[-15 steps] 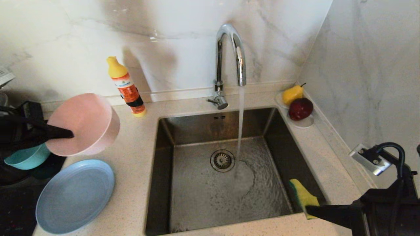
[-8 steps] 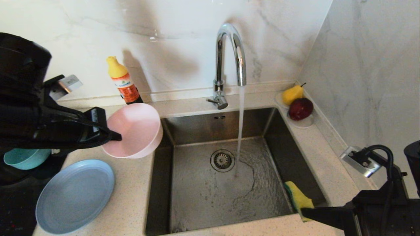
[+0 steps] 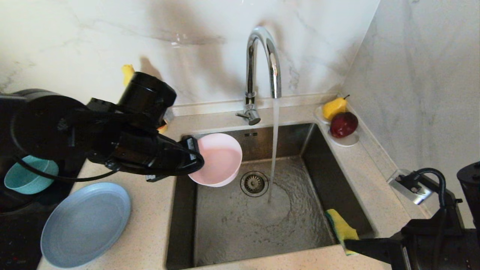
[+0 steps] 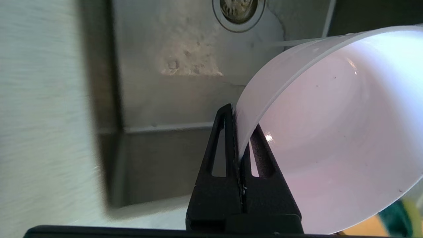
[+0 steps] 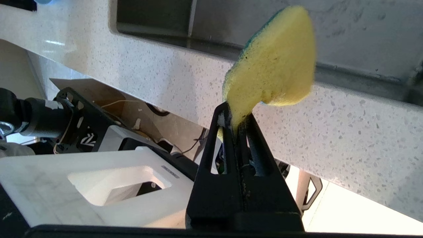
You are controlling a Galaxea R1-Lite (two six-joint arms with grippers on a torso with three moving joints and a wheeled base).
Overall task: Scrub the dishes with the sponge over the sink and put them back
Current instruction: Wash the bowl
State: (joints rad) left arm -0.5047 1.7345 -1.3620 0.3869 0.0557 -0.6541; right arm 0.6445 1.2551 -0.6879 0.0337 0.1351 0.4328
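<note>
Bowl at the sink, sponge ready: scrubbing is about to start.

Your left gripper [image 4: 244,132] pinches the rim of the pink bowl [image 3: 219,159], holding it tilted over the sink's [image 3: 240,225] back-left part, just short of the tap stream [image 3: 275,150]. Your right gripper [image 5: 236,122] is clenched on the sponge [image 3: 341,227], hovering over the sink's front-right corner, well apart from the bowl. The plate [image 3: 85,223] waits on the counter at the left, the teal bowl on the hob beside it. Next, I judge, bring sponge and bowl together above the basin.
</note>
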